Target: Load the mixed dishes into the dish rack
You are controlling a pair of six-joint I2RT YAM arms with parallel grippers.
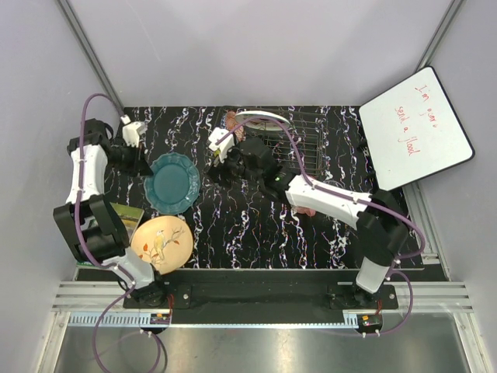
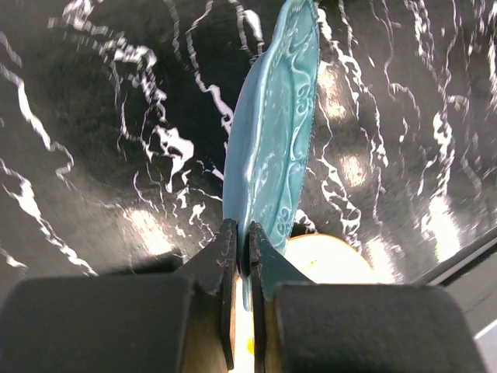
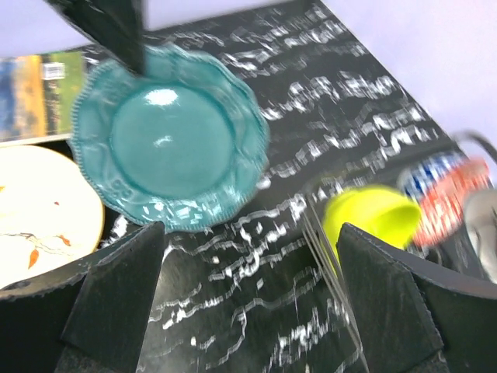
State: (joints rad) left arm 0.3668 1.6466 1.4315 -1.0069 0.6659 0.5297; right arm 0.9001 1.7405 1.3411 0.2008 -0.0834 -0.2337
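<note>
The teal plate [image 1: 172, 183] is found on the left part of the black marbled table [image 1: 233, 225], just beside the peach floral plate [image 1: 161, 242]. Its outer rim is clamped by the left gripper [image 1: 144, 163], whose jaws are closed tight on the edge. The left arm [image 1: 85, 167] is folded at the elbow and reaches in from the left wall side. The right arm [image 1: 334, 198] is stretched diagonally across the table, and the right gripper [image 1: 221, 151] is held spread wide and empty between the teal plate and the dish rack [image 1: 303, 144].

The grasp is shown closely only by the left wrist view: the teal plate [image 2: 272, 132] is seen edge-on, pinched in the left gripper [image 2: 242, 237], with the peach floral plate [image 2: 326, 260] behind. The face of the teal plate [image 3: 171, 148] is given by the right wrist view, framed above the open right gripper [image 3: 250, 233]. A lime-yellow bowl [image 3: 369, 217] and a red patterned bowl [image 3: 443, 194] are seen there among thin rack wires, and a book [image 3: 39, 85] is seen at the far left.

From above, a white plate [image 1: 260, 118] is seen standing in the rack, the lime-yellow bowl is mostly covered by the right wrist, and a white board [image 1: 415, 128] is propped at the right. Whether the teal plate is lifted clear of the table cannot be told. A grey shape at the right edge of the right wrist view is cut off and blurred.
</note>
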